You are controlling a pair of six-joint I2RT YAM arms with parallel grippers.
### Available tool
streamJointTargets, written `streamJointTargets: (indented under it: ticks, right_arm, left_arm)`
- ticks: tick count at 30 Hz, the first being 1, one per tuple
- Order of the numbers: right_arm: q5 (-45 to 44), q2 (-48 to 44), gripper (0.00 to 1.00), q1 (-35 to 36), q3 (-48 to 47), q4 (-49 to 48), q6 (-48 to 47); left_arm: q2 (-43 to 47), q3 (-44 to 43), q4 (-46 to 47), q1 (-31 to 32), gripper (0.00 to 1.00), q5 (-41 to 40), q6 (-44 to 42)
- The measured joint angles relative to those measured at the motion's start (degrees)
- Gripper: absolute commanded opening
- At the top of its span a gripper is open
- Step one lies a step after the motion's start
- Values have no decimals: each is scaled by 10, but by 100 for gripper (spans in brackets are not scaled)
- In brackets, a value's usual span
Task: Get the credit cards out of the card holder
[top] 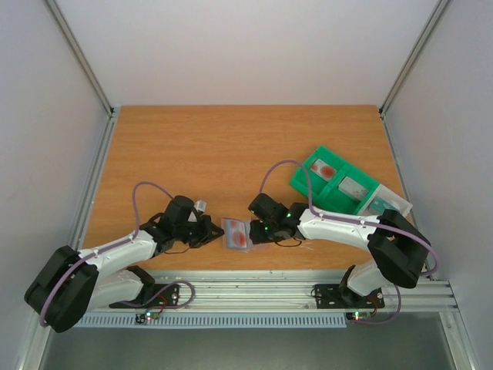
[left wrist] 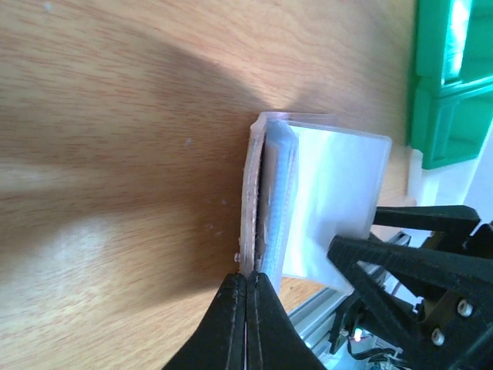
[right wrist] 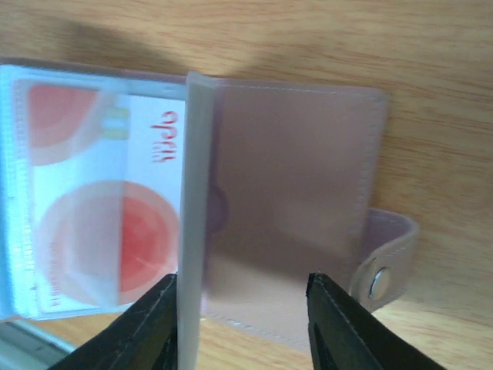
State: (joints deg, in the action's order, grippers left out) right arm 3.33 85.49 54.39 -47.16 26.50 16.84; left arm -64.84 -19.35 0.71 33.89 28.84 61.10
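Wooden table [top: 216, 146], white walls [top: 246, 46], left gripper [left wrist: 246, 279] pinching card holder [left wrist: 331, 193], right gripper [right wrist: 240, 291] half open

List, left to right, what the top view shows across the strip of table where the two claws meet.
left claw → card holder → right claw → green tray

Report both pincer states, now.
Left pincer: closed, pinching the edge of the card holder.
Right pincer: open, straddling its cover, not gripping.
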Motion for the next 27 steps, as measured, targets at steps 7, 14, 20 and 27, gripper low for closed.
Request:
streamJointTargets:
  ticks: [7, 14, 20, 27]
  right_arm:
    - [-50, -7, 31, 0, 27, 21, -5]
    - [-60, -24, 29, 0, 30, 38, -11]
    - [-49, -84, 29, 0, 5, 59, -13]
    - [14, -119, 23, 0, -14, 38, -9]
  left_arm:
    - [0, 0, -30, 0, 0, -13, -16]
    - [0, 5, -35, 0, 0, -17, -16]
    - [0, 6, -37, 0, 0, -19, -17]
    - [0, 6, -39, 0, 0, -19, -18]
